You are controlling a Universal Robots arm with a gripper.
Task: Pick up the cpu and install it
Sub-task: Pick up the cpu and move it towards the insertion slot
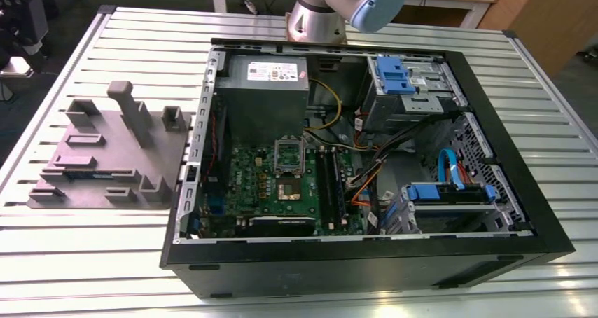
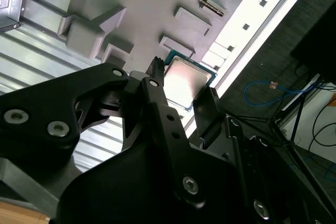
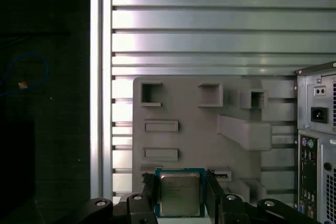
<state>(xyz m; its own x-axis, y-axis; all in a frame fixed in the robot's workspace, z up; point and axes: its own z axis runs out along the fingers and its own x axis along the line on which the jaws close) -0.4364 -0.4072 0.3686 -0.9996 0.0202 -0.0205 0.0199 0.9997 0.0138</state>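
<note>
Gripper point(image 3: 180, 198) fingers flank the cpu point(image 3: 179, 193) at the fixture's point(image 3: 199, 129) edge — grip unclear. Light, stiff, fragile — hold by side edges.

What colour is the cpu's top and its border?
Silvery-grey top, teal-green border; the cpu shows best in the first wrist view.

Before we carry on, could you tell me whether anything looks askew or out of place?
Nothing stands out. The cpu sits squarely between the gripper fingers, above the grey fixture, and the open computer case looks undisturbed.
</note>
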